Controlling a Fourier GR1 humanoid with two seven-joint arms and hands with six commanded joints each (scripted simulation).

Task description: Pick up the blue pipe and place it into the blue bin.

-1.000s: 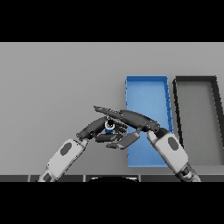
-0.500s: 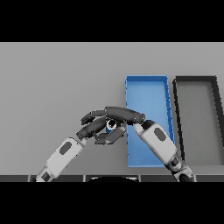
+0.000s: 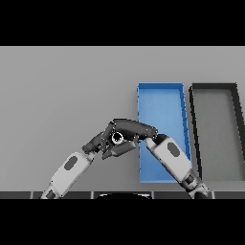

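The blue pipe (image 3: 116, 139) shows only as a small ring end between my two hands, just left of the blue bin (image 3: 161, 103); the rest of it is covered. My right hand (image 3: 134, 128) reaches in from the lower right across the middle of the bin's left edge, its fingers curled down over the pipe. From the lower left my left hand (image 3: 99, 142) lies right beside the pipe, its fingers relaxed and stretched under the right hand. Whether the pipe is off the table cannot be seen.
A black bin (image 3: 215, 91) stands right of the blue bin, side by side with it. My right forearm (image 3: 170, 155) lies over the blue bin's near end. Grey table (image 3: 62, 86) stretches to the left and back.
My right hand's fingers, straight above the pipe a second ago, have curled down round it, and the right forearm has swung left. The left arm has barely moved.
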